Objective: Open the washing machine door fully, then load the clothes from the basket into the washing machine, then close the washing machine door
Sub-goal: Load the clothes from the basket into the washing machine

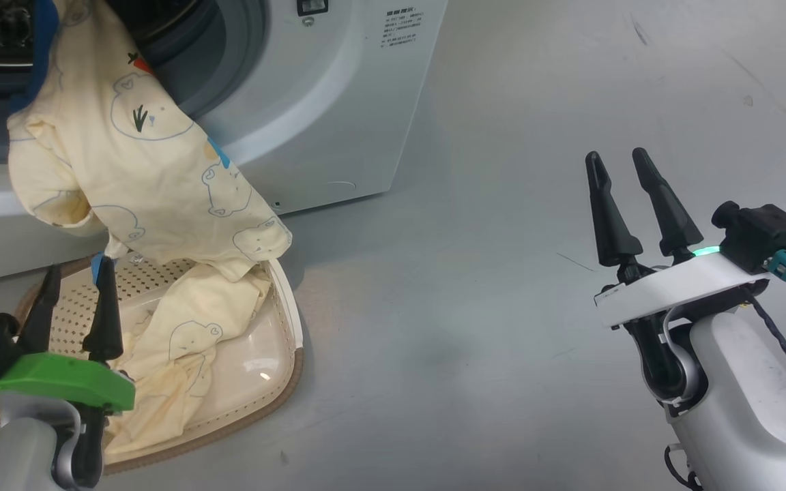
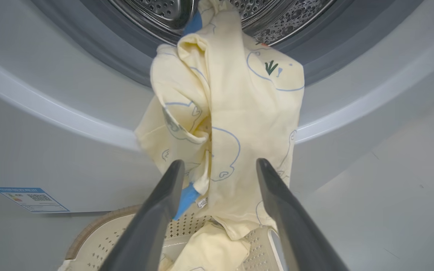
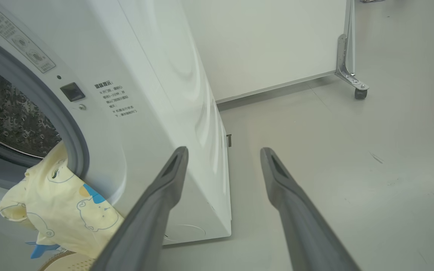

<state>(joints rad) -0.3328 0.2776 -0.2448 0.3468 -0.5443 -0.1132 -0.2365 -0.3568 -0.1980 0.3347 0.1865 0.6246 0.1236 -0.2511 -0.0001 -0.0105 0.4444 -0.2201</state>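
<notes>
The white washing machine (image 1: 338, 102) stands at the upper left with its steel drum (image 2: 156, 11) exposed; its door is out of view. A pale yellow bear-print garment (image 1: 140, 164) hangs from the drum's mouth over the grey gasket, down to the basket (image 1: 277, 382). A second yellow garment (image 1: 188, 354) lies in the cream basket. My left gripper (image 1: 79, 273) hovers open over the basket's left side; in its wrist view the hanging garment (image 2: 232, 113) sits just beyond its open fingers (image 2: 164, 210). My right gripper (image 1: 617, 155) is open and empty over the floor, right of the machine (image 3: 145, 94).
A blue sticker (image 2: 30, 199) marks the machine's lower left front. A white panel on a caster wheel (image 3: 360, 92) stands behind and to the right of the machine. Grey floor (image 1: 502, 307) stretches between the basket and my right arm.
</notes>
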